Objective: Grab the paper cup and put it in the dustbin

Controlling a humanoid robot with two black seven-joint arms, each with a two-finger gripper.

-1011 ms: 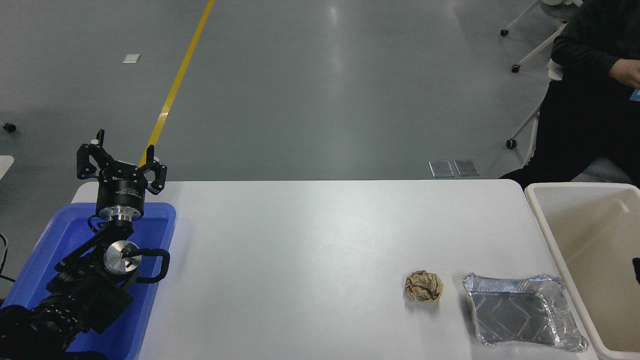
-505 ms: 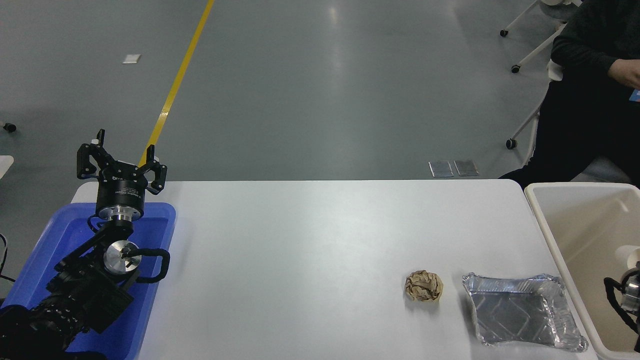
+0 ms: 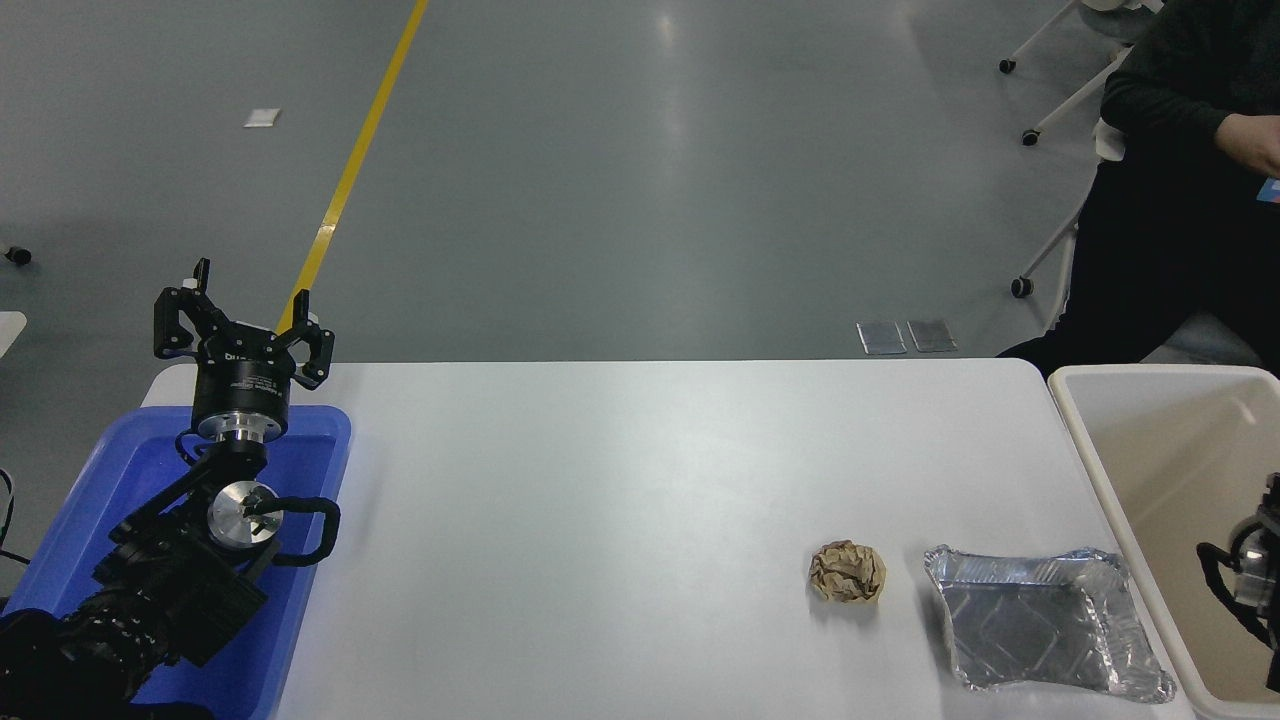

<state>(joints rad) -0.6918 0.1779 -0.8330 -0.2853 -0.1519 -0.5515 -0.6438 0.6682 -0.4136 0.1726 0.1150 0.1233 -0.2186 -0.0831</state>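
Right arm (image 3: 1245, 580) pokes in at the right edge, over the dustbin (image 3: 1090, 440); its gripper's state can't be told. Left gripper (image 3: 243, 325) sits released at left.

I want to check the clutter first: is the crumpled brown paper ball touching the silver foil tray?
Apart. The head view shows a clear strip of bare white table between the crumpled brown paper ball and the left rim of the silver foil tray.

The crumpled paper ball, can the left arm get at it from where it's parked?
Probably not easily: the left gripper sits over the blue tray at the table's far-left corner, and the paper ball lies far right, though nothing stands between them.
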